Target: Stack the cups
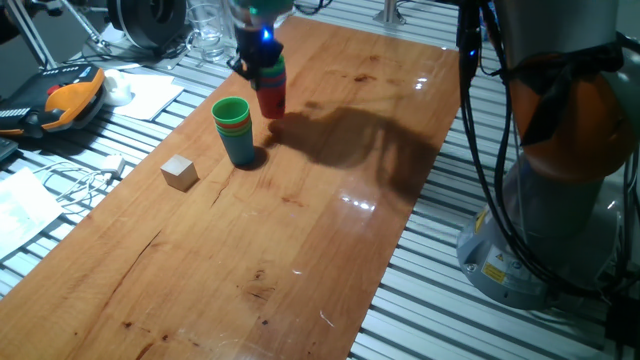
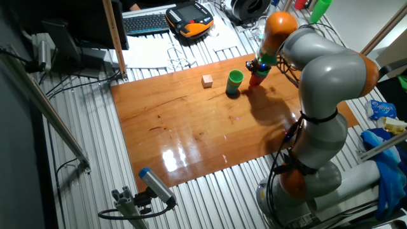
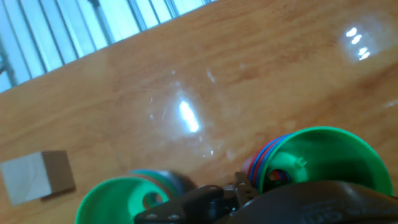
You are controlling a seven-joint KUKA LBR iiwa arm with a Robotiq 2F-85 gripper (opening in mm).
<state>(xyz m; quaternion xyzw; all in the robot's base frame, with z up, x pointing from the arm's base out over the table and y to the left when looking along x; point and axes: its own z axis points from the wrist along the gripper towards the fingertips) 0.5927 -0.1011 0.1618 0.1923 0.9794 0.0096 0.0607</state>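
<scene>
My gripper (image 1: 262,66) is shut on the rim of a nested stack of cups (image 1: 272,95), green at the top and red at the base, held upright at the far side of the table. I cannot tell whether its base touches the wood. In the hand view this held stack (image 3: 320,158) shows a green rim with red and blue rims below it. A second stack (image 1: 235,130), green on top of orange and blue, stands just to the left, apart from the gripper; its green mouth (image 3: 118,196) sits at the hand view's lower left. From the other side, the held stack (image 2: 257,77) and the standing stack (image 2: 234,81) are close together.
A small wooden cube (image 1: 180,172) lies left of the standing stack. Clear glassware (image 1: 207,35), papers and a handheld controller (image 1: 70,100) sit beyond the table's left edge. The robot base (image 1: 560,200) stands to the right of the wooden table (image 1: 300,270).
</scene>
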